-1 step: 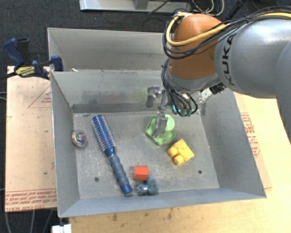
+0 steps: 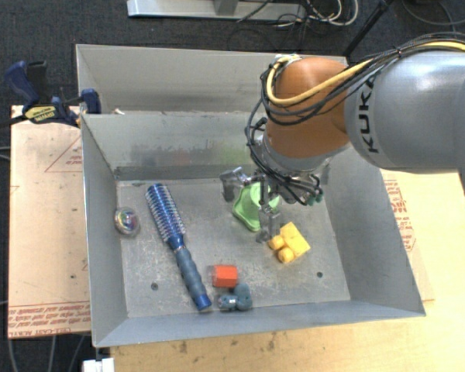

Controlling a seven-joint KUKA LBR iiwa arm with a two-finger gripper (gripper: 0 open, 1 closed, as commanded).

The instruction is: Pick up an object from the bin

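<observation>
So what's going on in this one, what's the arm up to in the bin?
The arm reaches into the bin from the right. Its hand is low near the middle, right at a green thing, with a yellow block just beside it. Whether it grips the green thing cannot be told. A blue brush, a red block and a shiny ball lie apart to the left, untouched.
</observation>
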